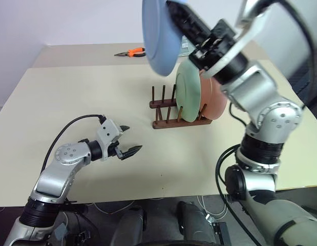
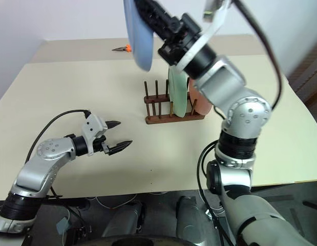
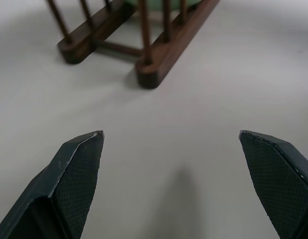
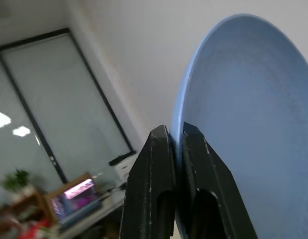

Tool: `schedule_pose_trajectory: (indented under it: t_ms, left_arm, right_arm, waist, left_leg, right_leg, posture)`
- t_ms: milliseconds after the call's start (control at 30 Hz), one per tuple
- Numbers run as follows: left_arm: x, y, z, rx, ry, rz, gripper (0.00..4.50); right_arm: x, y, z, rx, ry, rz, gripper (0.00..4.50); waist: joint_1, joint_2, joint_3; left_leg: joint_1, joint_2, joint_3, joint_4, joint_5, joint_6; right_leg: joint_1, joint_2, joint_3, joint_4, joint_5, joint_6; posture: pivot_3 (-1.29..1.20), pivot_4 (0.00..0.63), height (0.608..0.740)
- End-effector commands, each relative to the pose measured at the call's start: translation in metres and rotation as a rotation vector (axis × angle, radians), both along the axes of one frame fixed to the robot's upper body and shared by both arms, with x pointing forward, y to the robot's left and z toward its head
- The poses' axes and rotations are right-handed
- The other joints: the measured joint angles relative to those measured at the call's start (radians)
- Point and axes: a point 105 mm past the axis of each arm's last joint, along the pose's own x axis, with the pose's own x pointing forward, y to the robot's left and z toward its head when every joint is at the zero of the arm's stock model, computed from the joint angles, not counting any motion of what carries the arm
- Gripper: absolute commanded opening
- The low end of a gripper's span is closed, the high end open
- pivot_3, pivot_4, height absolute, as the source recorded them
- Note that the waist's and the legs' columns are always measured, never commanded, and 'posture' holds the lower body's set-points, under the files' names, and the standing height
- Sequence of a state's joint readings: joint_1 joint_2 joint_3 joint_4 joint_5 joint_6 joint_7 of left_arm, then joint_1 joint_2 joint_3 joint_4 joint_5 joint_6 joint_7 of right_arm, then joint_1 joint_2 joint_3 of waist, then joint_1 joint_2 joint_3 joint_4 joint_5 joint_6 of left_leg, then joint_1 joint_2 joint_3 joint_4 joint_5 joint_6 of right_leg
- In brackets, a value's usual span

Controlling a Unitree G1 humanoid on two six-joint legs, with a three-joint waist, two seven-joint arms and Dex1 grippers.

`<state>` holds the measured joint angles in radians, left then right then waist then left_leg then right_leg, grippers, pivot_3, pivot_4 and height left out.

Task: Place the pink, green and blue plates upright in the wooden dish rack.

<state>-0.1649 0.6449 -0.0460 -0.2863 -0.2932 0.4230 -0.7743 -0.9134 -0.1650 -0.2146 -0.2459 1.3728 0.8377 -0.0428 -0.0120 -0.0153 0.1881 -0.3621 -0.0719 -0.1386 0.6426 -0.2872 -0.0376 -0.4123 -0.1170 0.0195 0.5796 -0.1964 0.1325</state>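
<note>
High above the middle of the bench, the right gripper (image 4: 176,137) pinches the rim of the blue plate (image 1: 159,36), its two black fingers (image 4: 149,169) pressed tight on either side of the edge. That plate hangs in the air on edge, clear of the bench (image 1: 71,97) and above the wooden dish rack (image 1: 166,110), toward its empty end.

The rack stands near the middle of the bench, a little toward the far edge and the right side. The green plate (image 1: 188,92) stands upright between its pegs, and the pink plate (image 1: 215,100) stands upright just behind it at the rack's right end. The pegs at the rack's left end hold nothing.

Left of the middle of the bench, the left gripper (image 1: 128,139) hovers low over the bench with its fingers (image 3: 76,164) spread wide and nothing between them, pointing toward the rack and well short of it.

Orange-handled pliers (image 1: 131,52) lie on a second surface beyond the far edge of the bench.
</note>
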Motion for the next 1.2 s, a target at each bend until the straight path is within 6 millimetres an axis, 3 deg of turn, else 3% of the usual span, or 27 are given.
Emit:
schedule_pose_trajectory:
  t_ms: [33, 233, 367, 500, 533, 600, 667, 733, 833, 967, 1100, 1200]
  left_arm:
    - [-0.002, 0.005, 0.012, 0.002, -0.059, 0.011, 4.5]
    - [-0.005, 0.011, 0.014, -0.014, -0.062, 0.041, 4.5]
    - [-0.008, 0.01, 0.016, -0.034, -0.066, 0.032, 4.5]
    - [-0.009, 0.009, 0.017, -0.039, -0.068, 0.025, 4.5]
    - [-0.01, 0.008, 0.017, -0.04, -0.067, 0.023, 4.5]
    - [-0.01, 0.007, 0.017, -0.042, -0.065, 0.02, 4.5]
    - [-0.01, 0.005, 0.017, -0.044, -0.062, 0.014, 4.5]
    - [-0.01, 0.002, 0.016, -0.045, -0.059, 0.008, 4.5]
    - [-0.009, 0.001, 0.016, -0.045, -0.054, 0.0, 4.5]
    - [-0.005, 0.003, 0.013, -0.027, -0.052, -0.002, 4.5]
    - [0.002, 0.01, 0.012, -0.02, -0.069, 0.028, 4.5]
    - [0.01, 0.02, 0.012, -0.028, -0.085, 0.069, 4.5]
  right_arm:
    - [0.006, 0.006, -0.013, -0.023, 0.083, -0.018, 0.05]
    - [0.017, 0.006, -0.041, -0.056, 0.2, -0.058, 0.05]
    - [0.031, 0.002, -0.07, -0.122, 0.294, -0.129, 0.05]
    - [0.036, -0.002, -0.077, -0.136, 0.302, -0.155, 0.05]
    - [0.036, -0.003, -0.077, -0.152, 0.285, -0.166, 0.68]
    - [0.036, -0.004, -0.074, -0.202, 0.221, -0.193, 1.44]
    - [0.028, -0.006, -0.06, -0.272, 0.057, -0.234, 2.39]
    - [0.016, -0.011, -0.042, -0.319, -0.118, -0.258, 2.39]
    - [-0.011, -0.032, -0.011, -0.336, -0.349, -0.254, 2.39]
    - [-0.034, -0.082, -0.006, -0.4, -0.433, -0.287, 2.39]
    - [-0.029, -0.161, -0.054, -0.618, -0.256, -0.479, 2.39]
    - [-0.031, -0.198, -0.104, -0.797, -0.105, -0.547, 2.39]
  waist:
    - [0.0, 0.0, 0.0]
    - [-0.003, 0.0, 0.0]
    - [-0.005, 0.0, -0.001]
    - [-0.005, 0.0, 0.0]
    - [-0.005, 0.0, 0.0]
    - [-0.004, 0.0, 0.0]
    - [-0.004, 0.0, 0.0]
    - [-0.004, 0.0, 0.0]
    - [-0.001, 0.0, 0.0]
    - [0.004, -0.003, -0.002]
    - [0.018, -0.005, -0.003]
    - [0.023, -0.003, -0.002]
  left_leg:
    - [0.0, 0.0, 0.0, 0.0, 0.0, 0.0]
    - [-0.001, 0.0, 0.001, 0.0, 0.0, 0.0]
    - [0.0, 0.0, 0.001, -0.001, 0.0, 0.0]
    - [0.0, 0.0, 0.004, -0.001, 0.0, 0.0]
    - [0.0, 0.0, 0.004, -0.001, 0.0, 0.0]
    - [0.0, 0.0, 0.004, -0.001, 0.0, 0.0]
    - [0.0, 0.0, 0.004, -0.001, 0.0, 0.0]
    - [0.0, 0.0, 0.005, -0.001, 0.0, 0.0]
    - [-0.001, 0.0, 0.005, -0.001, 0.0, 0.0]
    - [-0.001, 0.0, 0.004, -0.001, 0.0, 0.0]
    - [-0.002, 0.0, 0.004, 0.0, 0.0, 0.0]
    - [-0.004, 0.001, 0.006, 0.002, 0.0, 0.0]
  right_leg:
    - [-0.001, 0.0, 0.0, 0.0, 0.0, 0.0]
    - [-0.001, 0.0, 0.0, 0.0, 0.0, 0.0]
    - [-0.001, 0.001, 0.0, 0.0, 0.0, 0.0]
    - [-0.001, 0.001, 0.0, 0.001, 0.0, 0.0]
    - [-0.001, 0.001, 0.0, 0.001, 0.0, 0.0]
    - [-0.001, 0.001, 0.0, 0.0, 0.0, 0.0]
    - [-0.001, 0.001, 0.0, 0.0, 0.0, 0.0]
    - [-0.001, 0.001, 0.0, 0.0, 0.0, 0.001]
    - [-0.001, 0.001, -0.001, 0.0, -0.001, 0.003]
    - [0.001, 0.0, -0.001, -0.002, -0.001, 0.004]
    - [0.002, -0.001, -0.002, -0.004, -0.003, 0.004]
    - [0.001, -0.001, -0.001, -0.004, -0.003, 0.004]
  posture:
    - [0.0, 0.15, 0.74]
    - [0.0, 0.15, 0.74]
    - [0.0, 0.15, 0.74]
    - [0.0, 0.15, 0.74]
    - [0.0, 0.15, 0.74]
    - [0.0, 0.15, 0.74]
    - [0.0, 0.15, 0.74]
    - [0.0, 0.15, 0.74]
    - [0.0, 0.15, 0.74]
    - [0.0, 0.15, 0.74]
    - [0.0, 0.15, 0.74]
    - [0.0, 0.15, 0.74]
